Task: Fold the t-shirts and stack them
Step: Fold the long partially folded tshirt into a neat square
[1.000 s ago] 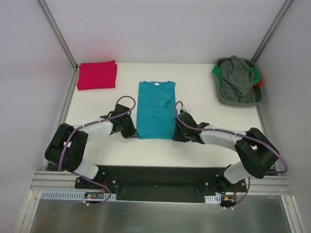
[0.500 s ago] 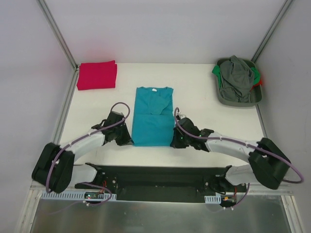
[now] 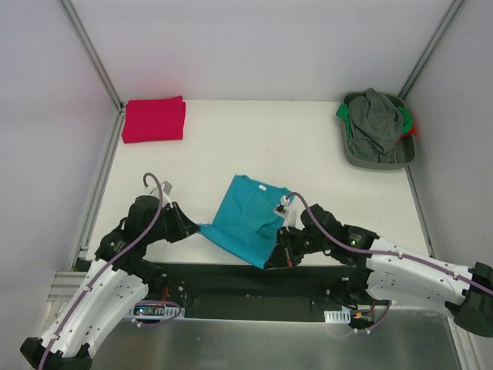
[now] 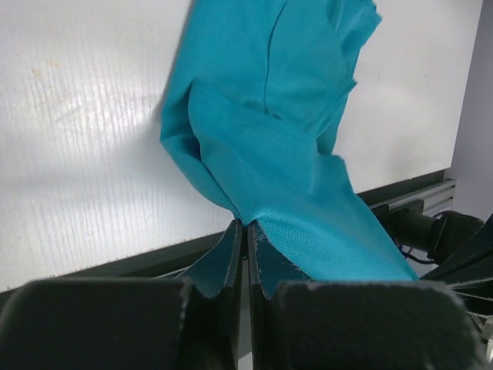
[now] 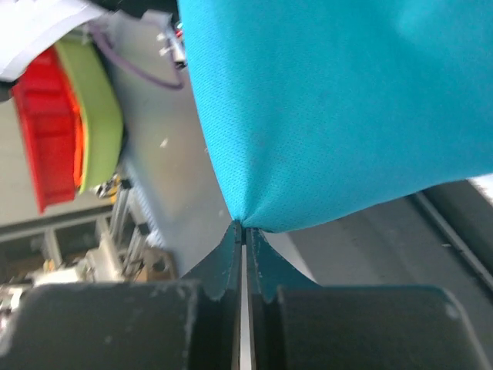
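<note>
**A:** What's nearest?

**B:** The left jaws and right jaws, both at the near edge of the tabletop. Each pair is pinched fully closed on a near corner of the teal t-shirt. Both wrist views show cloth squeezed between the tips.

**A:** And the shirt itself?

**B:** Half a second ago it lay flat and square in the middle of the tabletop. Now it has been dragged nearward and skewed. Its near hem is lifted at the edge, and the end with the neck label trails on the surface.

**A:** Meaning?

**B:** I'd judge they are raising the hem to carry it over for the next fold, which isn't made yet.

**A:** Further back?

**B:** The red t-shirt lies folded at the far left corner, probably the base of the stack. A bin of crumpled clothes sits at the far right.
</note>
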Robot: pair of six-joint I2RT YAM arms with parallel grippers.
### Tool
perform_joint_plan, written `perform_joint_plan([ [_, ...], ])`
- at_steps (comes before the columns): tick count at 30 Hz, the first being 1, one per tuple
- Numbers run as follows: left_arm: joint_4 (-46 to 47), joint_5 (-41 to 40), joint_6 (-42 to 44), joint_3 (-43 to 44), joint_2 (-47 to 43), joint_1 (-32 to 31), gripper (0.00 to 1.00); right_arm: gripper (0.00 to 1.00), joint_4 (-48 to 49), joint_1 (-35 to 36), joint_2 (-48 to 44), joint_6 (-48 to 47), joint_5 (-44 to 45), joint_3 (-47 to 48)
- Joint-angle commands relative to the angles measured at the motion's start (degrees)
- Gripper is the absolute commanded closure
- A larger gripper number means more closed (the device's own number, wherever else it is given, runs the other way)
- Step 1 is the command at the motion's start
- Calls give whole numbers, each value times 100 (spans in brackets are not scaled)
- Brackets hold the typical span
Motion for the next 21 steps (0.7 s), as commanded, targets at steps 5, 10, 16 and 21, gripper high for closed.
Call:
perform_joint_plan([
  [5, -805, -237, 79, 908, -301, -3, 100, 100, 268, 242, -401, 567, -1085, 191],
  [10, -823, -309, 79, 1181, -46, -3, 100, 100, 110, 180, -612, 365, -549, 173],
  [16, -665, -563, 70, 1445, 463, -3, 100, 100, -593, -285, -700, 22, -232, 367],
  [21, -147, -379, 26, 1498, 903, -3, 100, 100, -787, -900, -779, -110, -328, 376],
])
